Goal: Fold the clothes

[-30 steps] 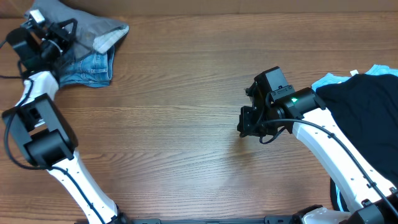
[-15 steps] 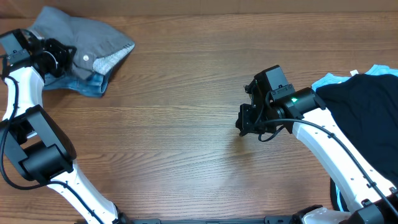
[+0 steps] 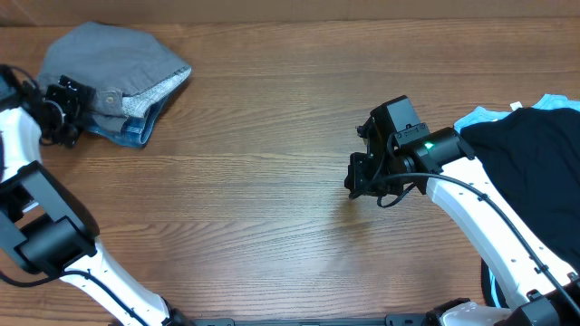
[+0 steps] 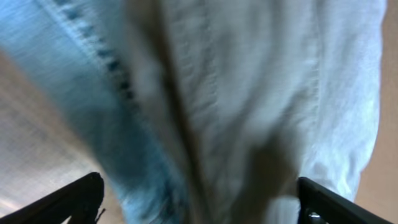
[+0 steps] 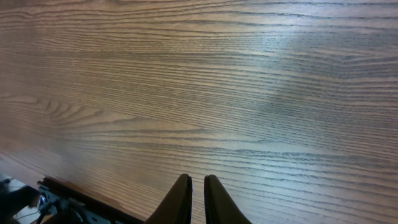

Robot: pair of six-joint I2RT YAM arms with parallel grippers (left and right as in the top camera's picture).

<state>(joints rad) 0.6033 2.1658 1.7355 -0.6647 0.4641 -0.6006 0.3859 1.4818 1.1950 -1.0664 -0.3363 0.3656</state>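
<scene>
A grey garment [image 3: 113, 59] lies folded at the table's far left, on top of a blue denim piece [image 3: 136, 129] whose edge sticks out below it. My left gripper [image 3: 71, 101] sits at the pile's left edge, open. In the left wrist view its fingertips [image 4: 78, 198] stand far apart, with blurred grey cloth [image 4: 249, 93] and denim [image 4: 93, 81] close in front and nothing pinched. My right gripper [image 3: 358, 178] hovers over bare wood mid-table. Its fingers [image 5: 180, 199] are shut and empty.
A black garment [image 3: 535, 154] with a light blue one [image 3: 480, 118] under it is heaped at the right edge, beside my right arm. The wooden table [image 3: 254, 208] runs between the two piles.
My left gripper pulled leftward and down, laying the grey garment over the denim, then opened and let go of the cloth. The right arm has not moved.
</scene>
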